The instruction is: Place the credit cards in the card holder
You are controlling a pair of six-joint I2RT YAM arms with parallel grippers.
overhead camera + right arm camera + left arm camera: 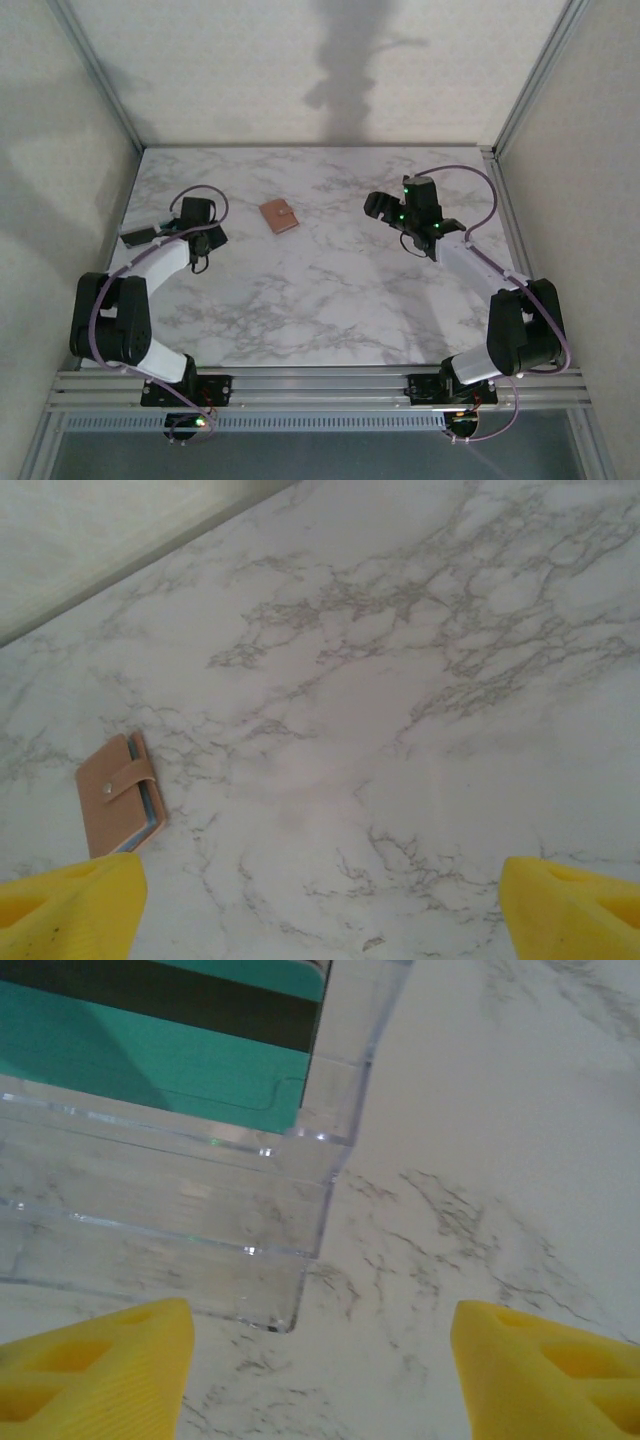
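White marble table [320, 300], pale walls all round, and not much on it yet! Mid-table, a little to the left, lies the card holder [279, 216]: tan, flat, its clasp tab across the front, so it looks shut. The right wrist view catches it too, with a sliver of grey-blue pocket along one edge.

Over at the far left sit the credit cards [150, 1050]. A teal face with a black stripe stands in a clear stand [200, 1210]. How many cards are behind it, I cannot tell.

The left end effector [320, 1380] hovers just in front of that stand, its yellow fingers [95, 1370] spread apart with only marble between them. Nothing gripped! The right end effector [320, 920] hangs over bare table to the right of the card holder and well apart from it, fingers also wide and empty.

By my reading, this is the very start: no card lifted, none in the pockets. Everything remains: open the holder, pull the cards, slot them in.
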